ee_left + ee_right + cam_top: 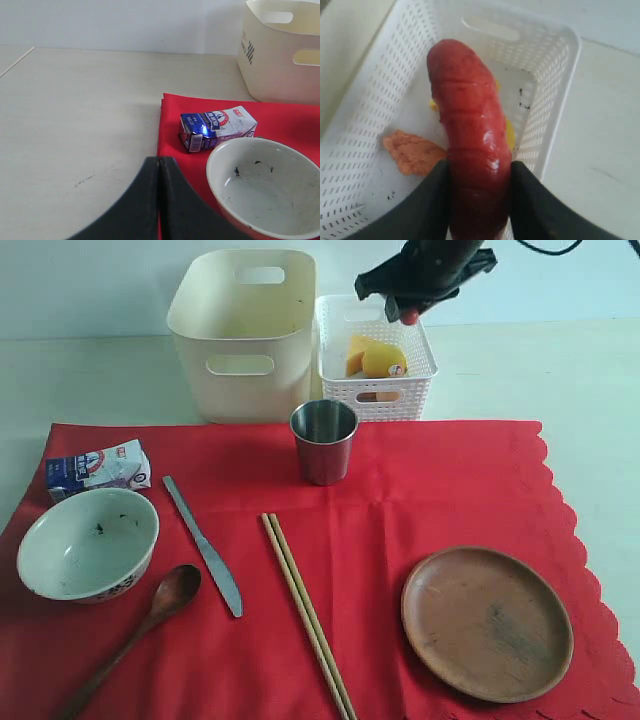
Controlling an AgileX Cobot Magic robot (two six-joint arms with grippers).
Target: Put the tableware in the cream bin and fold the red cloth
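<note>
while the right jaws clamp a red sausage (472,145) above the white basket (400,400) at upper centre-right, left jaws sit shut. red cloth (420,490) lies flat across the lower frame, carrying bowl (88,543), cup (323,445), knife (203,545), spoon (168,598), chopsticks (307,615), plate (487,623); cream bin (250,400) upper centre, just behind it.

steel cup (323,440): brushed, semi-gloss. knife (203,546): dull metal. red cloth (420,490): matt fabric. plate (487,623), spoon (165,605), chopsticks (305,615): matt wood. bowl (88,540): glazed ceramic. cream bin (240,395): smooth plastic. basket (415,395): perforated white plastic. sausage (472,140): glossy skin.
</note>
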